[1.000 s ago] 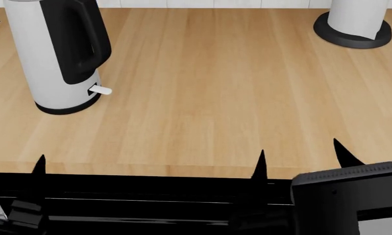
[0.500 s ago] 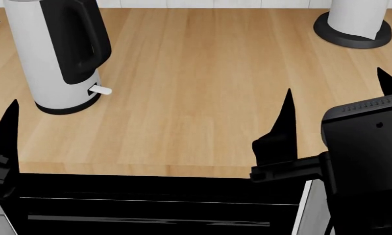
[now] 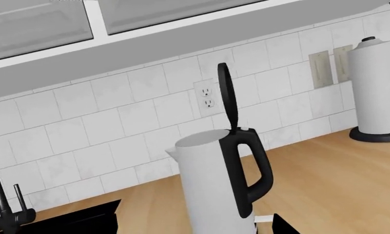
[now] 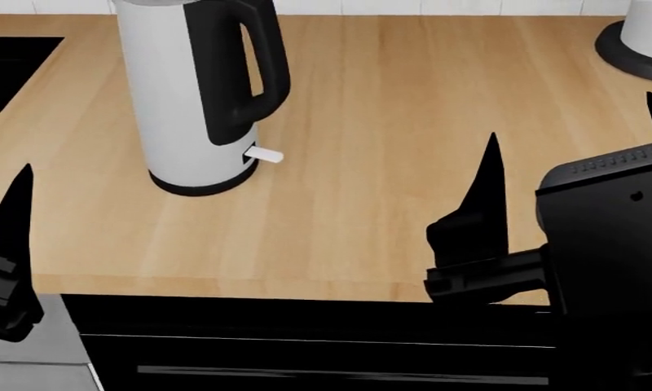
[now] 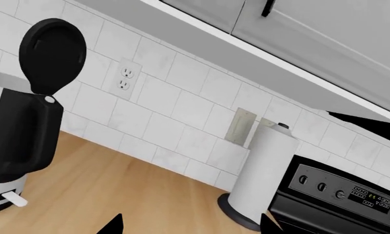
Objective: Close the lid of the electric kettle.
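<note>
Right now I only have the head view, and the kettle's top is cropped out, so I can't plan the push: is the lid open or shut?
Observer: Open. The lid stands nearly upright above the electric kettle, hinged at the handle top.
Operator: Is anything touching it?
Observer: No. In both wrist views the lid stands free, with nothing on it.
Operator: What's behind it?
Observer: A white tiled wall with an outlet; there is a gap between the wall and the lid.

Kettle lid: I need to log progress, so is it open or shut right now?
Open. The lid stands upright on its hinge above the kettle, leaving the mouth uncovered.
</note>
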